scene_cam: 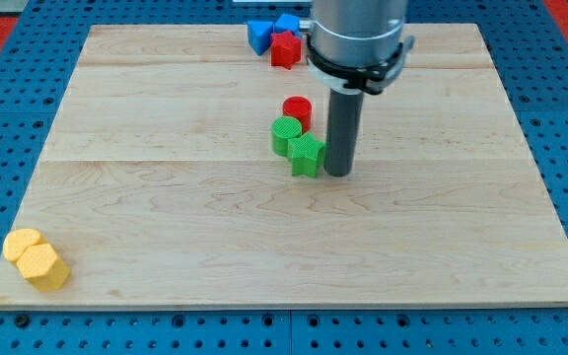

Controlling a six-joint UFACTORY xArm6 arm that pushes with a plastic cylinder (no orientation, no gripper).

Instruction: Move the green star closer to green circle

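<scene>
Pincer state cannot be told — only my tip (337,174), touching green star (306,155), beside green circle (286,133)

I see the small green star-shaped block (306,155) lying flat near the middle of the wooden board, its ridged sides facing the view's bottom. The green circle, a short round cylinder block (286,133), sits upright just up and to the view's left of it, the two touching or nearly so.
</scene>
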